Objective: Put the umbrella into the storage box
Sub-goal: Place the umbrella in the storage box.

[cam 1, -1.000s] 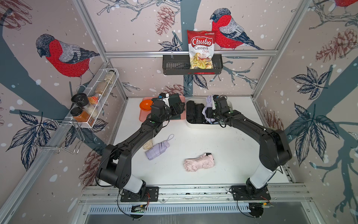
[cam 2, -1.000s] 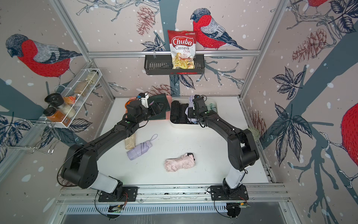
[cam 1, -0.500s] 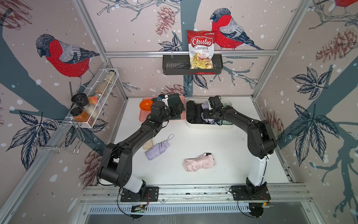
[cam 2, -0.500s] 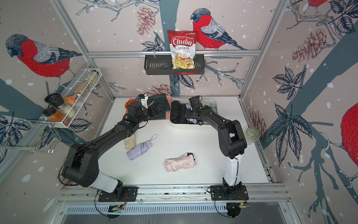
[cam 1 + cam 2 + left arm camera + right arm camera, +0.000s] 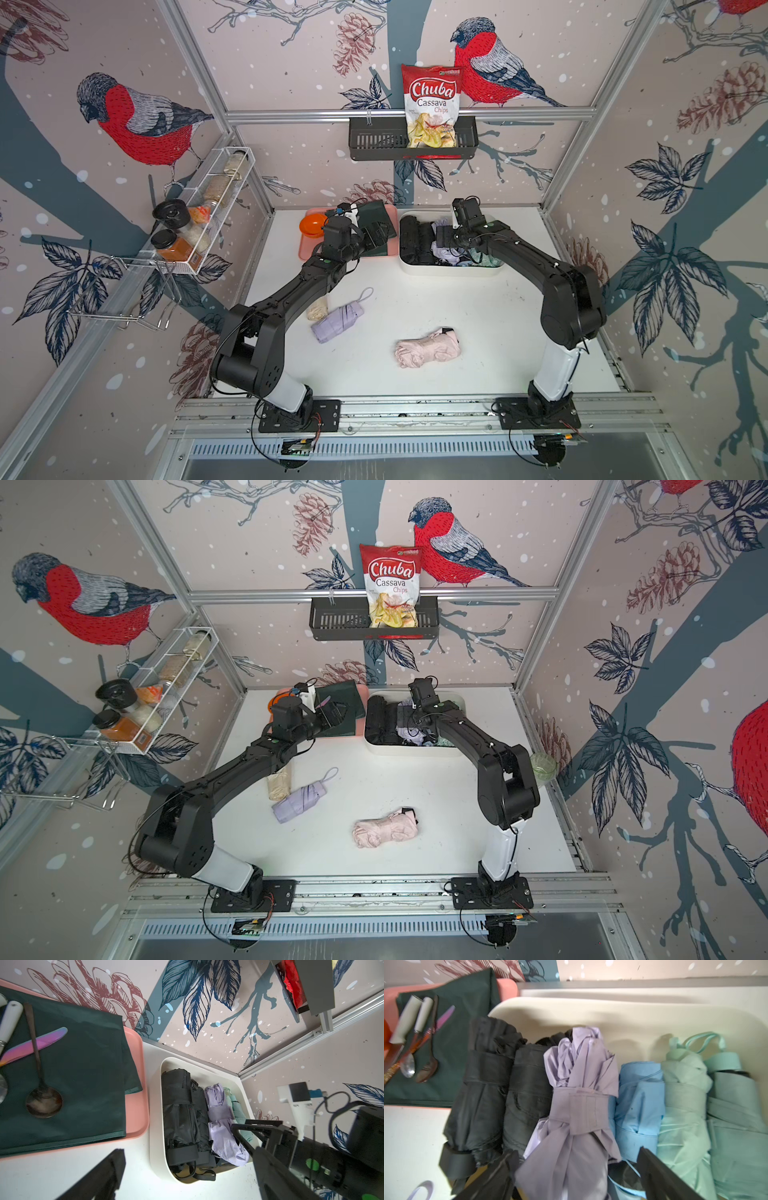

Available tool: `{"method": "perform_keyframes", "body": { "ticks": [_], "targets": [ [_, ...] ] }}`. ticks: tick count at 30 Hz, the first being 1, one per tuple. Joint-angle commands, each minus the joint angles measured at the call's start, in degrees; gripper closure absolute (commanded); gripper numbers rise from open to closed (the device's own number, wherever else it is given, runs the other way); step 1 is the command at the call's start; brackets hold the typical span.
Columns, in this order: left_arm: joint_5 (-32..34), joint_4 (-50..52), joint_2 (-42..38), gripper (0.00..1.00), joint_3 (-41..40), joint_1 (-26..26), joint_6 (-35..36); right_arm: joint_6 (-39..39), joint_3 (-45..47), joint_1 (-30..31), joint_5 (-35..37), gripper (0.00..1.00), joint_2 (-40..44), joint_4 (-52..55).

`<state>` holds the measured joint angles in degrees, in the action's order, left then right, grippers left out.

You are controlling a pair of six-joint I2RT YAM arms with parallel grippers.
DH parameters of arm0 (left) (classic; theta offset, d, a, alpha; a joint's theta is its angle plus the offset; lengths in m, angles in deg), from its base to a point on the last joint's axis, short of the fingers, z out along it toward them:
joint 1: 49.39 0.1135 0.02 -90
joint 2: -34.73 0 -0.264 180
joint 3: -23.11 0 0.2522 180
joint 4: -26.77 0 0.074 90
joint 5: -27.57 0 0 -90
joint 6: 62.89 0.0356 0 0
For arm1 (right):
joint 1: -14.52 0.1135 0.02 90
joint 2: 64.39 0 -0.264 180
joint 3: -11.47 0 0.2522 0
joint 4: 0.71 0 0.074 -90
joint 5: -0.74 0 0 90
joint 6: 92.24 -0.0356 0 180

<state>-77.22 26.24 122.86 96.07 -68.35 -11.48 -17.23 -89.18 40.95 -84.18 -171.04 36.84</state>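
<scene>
Over the storage box [image 5: 633, 1012], the right gripper [image 5: 577, 1151] hung with its fingers [image 5: 654, 1167] spread wide, one on each side of the lilac umbrella [image 5: 581, 1084] and apparently clear of its cloth. That umbrella lay inside the box, wedged between a black umbrella [image 5: 527, 1088] and a blue umbrella [image 5: 639, 1095]. Its long axis ran across the box's short span, parallel to its neighbours, ruffled end toward the back wall and the other end toward the gripper. To finish well, I judged the arm should lift straight up, so neither finger snagged the strap or dragged the bundle out. Beside the box, the left gripper [image 5: 376, 233] hovered above the pink tray [image 5: 302, 249], fingers wide and empty.
</scene>
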Motion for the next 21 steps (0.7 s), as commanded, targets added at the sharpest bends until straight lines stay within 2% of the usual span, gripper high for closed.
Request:
{"method": "perform_keyframes", "body": {
  "ticks": [1,3,6,8,12,21],
  "targets": [
    [1.67,0.48,-1.07,0.01,-0.63,0.49,0.53,0.11,0.80,-0.76,0.55,0.10,1.10,-2.72],
    [2.72,1.07,-1.62,0.01,-1.27,0.82,0.50,-0.23,0.65,-1.21,-0.80,0.18,0.56,-3.55],
    [5.46,3.30,-2.43,0.01,-1.72,1.61,-0.39,-0.57,0.45,-1.39,-3.01,0.37,-0.94,-5.07],
    [7.45,5.80,-2.79,0.01,-2.86,2.42,-1.17,-0.86,0.41,-1.31,-4.54,0.44,-2.04,-5.67],
    [11.90,9.95,-4.49,0.01,-5.48,3.64,-1.99,-1.37,1.09,-0.80,-7.22,0.52,-3.95,-6.88],
    [19.63,20.20,-9.48,0.01,-10.47,4.35,-2.27,-3.29,5.08,-0.57,-12.97,0.58,-5.26,-10.46]
  ]
}}
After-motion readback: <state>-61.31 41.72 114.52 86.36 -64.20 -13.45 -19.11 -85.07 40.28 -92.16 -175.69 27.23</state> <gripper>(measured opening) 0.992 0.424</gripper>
